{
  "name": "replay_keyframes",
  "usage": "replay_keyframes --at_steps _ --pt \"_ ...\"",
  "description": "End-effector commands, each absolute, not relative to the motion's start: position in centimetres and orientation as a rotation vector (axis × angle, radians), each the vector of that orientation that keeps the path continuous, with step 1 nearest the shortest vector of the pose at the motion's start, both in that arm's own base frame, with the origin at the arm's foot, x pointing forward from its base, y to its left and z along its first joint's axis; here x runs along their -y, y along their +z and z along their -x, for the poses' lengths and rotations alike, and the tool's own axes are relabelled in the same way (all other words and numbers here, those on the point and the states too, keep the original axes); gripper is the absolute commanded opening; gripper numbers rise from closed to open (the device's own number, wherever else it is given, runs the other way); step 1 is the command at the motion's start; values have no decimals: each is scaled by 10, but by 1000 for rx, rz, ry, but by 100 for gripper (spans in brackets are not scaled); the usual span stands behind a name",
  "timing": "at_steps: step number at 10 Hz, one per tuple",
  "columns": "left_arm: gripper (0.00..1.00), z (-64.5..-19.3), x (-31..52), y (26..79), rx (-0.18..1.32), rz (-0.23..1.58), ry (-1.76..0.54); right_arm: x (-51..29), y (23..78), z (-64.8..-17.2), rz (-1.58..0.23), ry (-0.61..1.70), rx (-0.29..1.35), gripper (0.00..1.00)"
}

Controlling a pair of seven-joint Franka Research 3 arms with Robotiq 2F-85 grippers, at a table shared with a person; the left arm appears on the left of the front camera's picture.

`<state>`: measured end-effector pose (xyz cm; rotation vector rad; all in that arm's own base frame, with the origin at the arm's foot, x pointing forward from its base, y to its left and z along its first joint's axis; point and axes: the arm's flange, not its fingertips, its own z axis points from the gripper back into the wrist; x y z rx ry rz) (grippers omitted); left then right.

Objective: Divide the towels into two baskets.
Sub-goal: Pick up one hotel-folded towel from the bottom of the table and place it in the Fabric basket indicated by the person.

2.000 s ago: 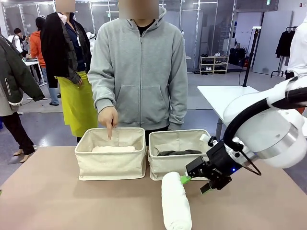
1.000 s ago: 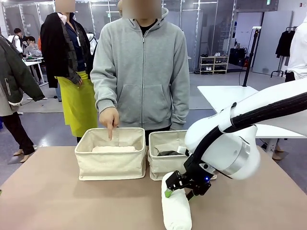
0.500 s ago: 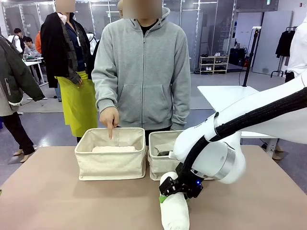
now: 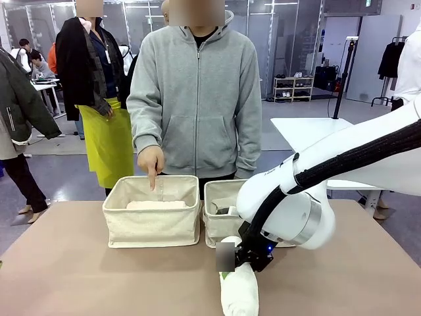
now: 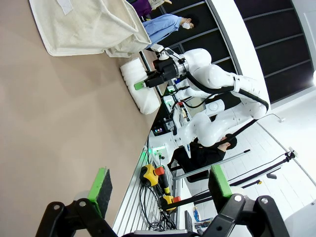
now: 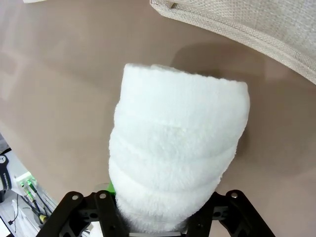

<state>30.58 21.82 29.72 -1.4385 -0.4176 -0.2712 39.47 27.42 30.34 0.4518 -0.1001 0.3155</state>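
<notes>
You are at the grasp step: the right gripper has its jaws pinched on the white towel, a plump terry roll lying on the desk near its front edge, just before the right-hand basket. The next move likely calls for a lift high enough to clear a soft folded canvas rim, perhaps toward the left-hand basket where the person's hand points. Your left gripper hangs over bare desk with jaws spread, holding nothing.

Front camera faces the person across the table — both wrist cameras, low over it, share its white towel.
</notes>
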Motion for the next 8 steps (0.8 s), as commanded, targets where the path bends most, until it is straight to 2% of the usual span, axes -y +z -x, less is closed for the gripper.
replay_keyframes --at_steps 1,4,6,8 --pt "100 -303 -219 301 426 1435 -275 -275 313 -392 -434 296 81 25" --pt "100 -303 -219 301 426 1435 -275 -270 392 -377 -440 433 99 25" --pt "100 -303 -219 301 426 1435 -275 -273 434 -371 -389 674 114 25" --pt "100 -303 -219 301 426 1435 -275 -277 464 -374 -226 959 142 25"
